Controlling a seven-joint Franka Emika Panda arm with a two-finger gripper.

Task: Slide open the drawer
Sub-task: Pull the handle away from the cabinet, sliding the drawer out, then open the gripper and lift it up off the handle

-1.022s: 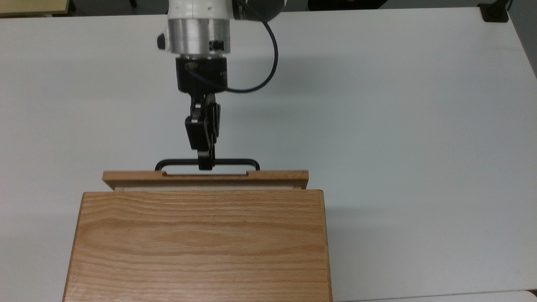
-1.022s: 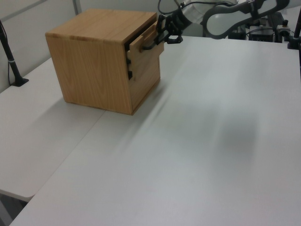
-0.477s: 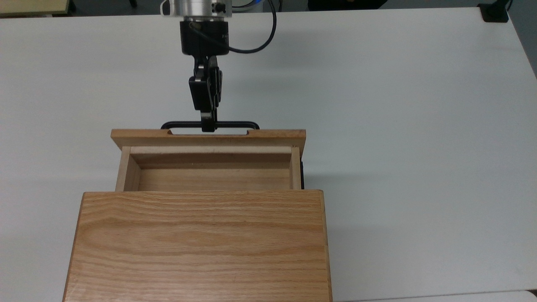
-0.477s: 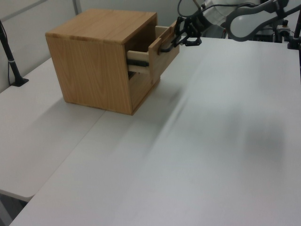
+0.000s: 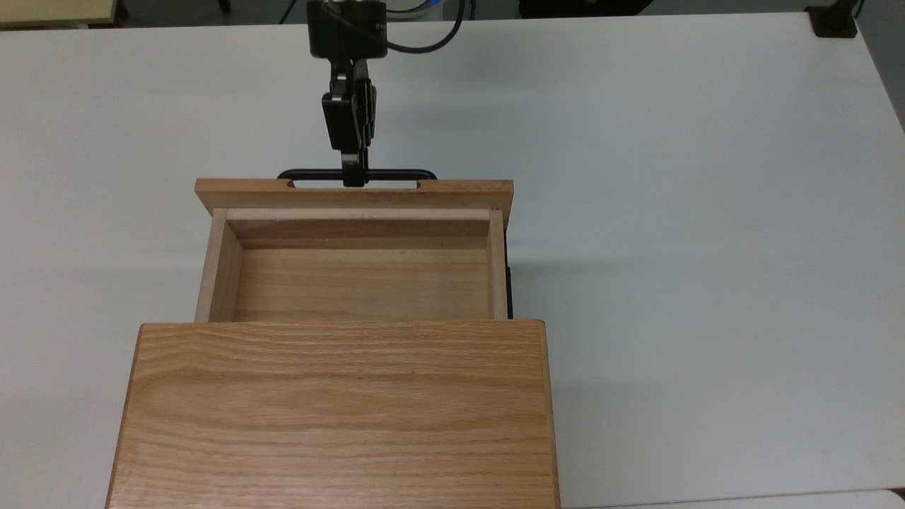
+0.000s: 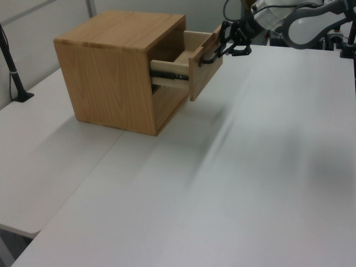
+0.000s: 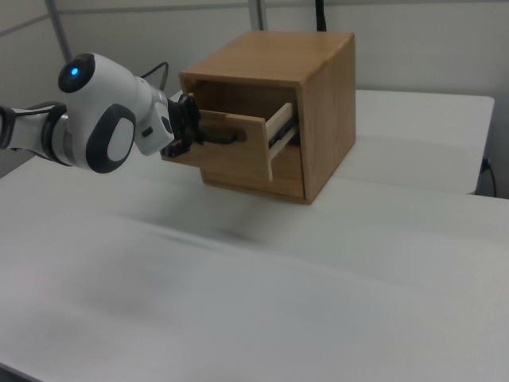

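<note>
Drawer (image 5: 360,279): slid well out of cabinet (image 5: 339,417). Gripper (image 5: 353,177): clamped on the black handle (image 5: 396,172).

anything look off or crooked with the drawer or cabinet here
Nothing stands out. The drawer sits square to the cabinet, partly pulled out and empty, and the gripper is closed on its black handle.

Looks like a robotics lab, not anyone's home.
Big plain white tables (image 6: 267,167) pushed together, a white robot arm (image 7: 95,119) with a glowing blue light, black clamp posts (image 6: 11,67) on the table edges, grey partition walls (image 7: 413,40) behind.
</note>
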